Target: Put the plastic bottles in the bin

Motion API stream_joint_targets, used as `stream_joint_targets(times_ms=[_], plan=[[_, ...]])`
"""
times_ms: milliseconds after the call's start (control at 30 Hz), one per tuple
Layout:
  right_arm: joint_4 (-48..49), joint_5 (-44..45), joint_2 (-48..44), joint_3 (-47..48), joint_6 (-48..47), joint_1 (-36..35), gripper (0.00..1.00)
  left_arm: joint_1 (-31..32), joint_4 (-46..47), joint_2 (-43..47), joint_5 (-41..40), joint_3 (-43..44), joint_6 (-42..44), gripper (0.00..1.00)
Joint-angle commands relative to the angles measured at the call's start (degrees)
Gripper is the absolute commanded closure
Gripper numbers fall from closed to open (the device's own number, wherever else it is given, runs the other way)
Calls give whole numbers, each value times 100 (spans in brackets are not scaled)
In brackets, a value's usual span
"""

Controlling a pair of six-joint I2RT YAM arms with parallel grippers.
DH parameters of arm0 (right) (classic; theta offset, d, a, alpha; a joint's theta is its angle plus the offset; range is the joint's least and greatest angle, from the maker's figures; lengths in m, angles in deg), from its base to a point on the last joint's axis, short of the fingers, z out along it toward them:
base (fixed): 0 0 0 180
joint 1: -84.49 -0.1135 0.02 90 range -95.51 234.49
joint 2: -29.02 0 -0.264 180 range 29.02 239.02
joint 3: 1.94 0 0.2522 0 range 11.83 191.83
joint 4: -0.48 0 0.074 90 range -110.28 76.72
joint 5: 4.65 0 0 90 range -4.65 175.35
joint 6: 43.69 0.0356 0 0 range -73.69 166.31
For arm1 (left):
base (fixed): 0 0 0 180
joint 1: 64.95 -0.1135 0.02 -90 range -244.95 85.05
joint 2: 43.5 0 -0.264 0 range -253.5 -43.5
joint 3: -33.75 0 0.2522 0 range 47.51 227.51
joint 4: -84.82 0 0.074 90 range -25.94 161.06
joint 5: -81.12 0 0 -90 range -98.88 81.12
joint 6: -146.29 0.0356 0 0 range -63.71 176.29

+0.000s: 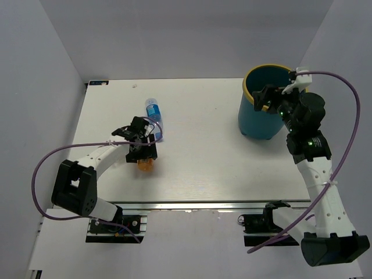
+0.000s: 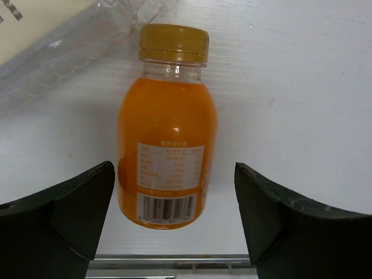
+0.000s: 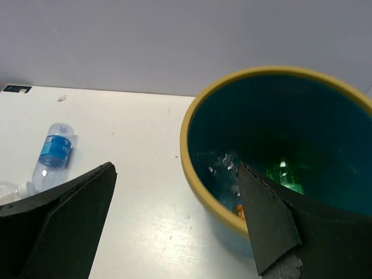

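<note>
An orange-filled bottle with a yellow cap lies on the table, also in the top view. My left gripper is open just above it, one finger on each side of its base, not touching; in the top view it covers most of the bottle. A clear bottle with a blue label lies just beyond, seen also in the right wrist view. My right gripper is open and empty over the near rim of the teal bin, which holds green, clear and orange bottles.
A clear bottle's side lies at the upper left of the left wrist view, close to the orange bottle's cap. The table's metal front edge runs in front of the orange bottle's base. White walls enclose the table.
</note>
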Motion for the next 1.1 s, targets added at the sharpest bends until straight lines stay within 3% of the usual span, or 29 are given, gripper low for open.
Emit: stream_joint_targets(times_ms=[0,367,500,533,600,733,867,967,1067], plan=[[104,-5,-503,-302,421,1,11,32,223,-10,-122,-196,-45,11],[-406,-1313,-988,-734,623,-8,11,76,530,-54,-141,-171,-71,59],[-38,-2691,-752,-927,903,-17,11,295,653,296,122,128,253,87],[7,-3329,-681,-954,948,-34,11,461,732,393,245,276,324,98],[138,-3860,-452,-998,1123,-235,11,690,942,752,562,400,508,100],[603,-3706,-259,-1305,1265,-1069,11,1480,2117,1456,1432,349,790,100],[1190,-3617,197,-1507,1694,-1992,11,1755,2692,1862,1898,278,834,100],[2051,-3529,548,-1543,2474,-2318,11,1843,2886,1941,2311,278,808,100],[2345,-3372,805,-1385,2662,-2600,11,1913,3026,2064,2487,269,817,100]])
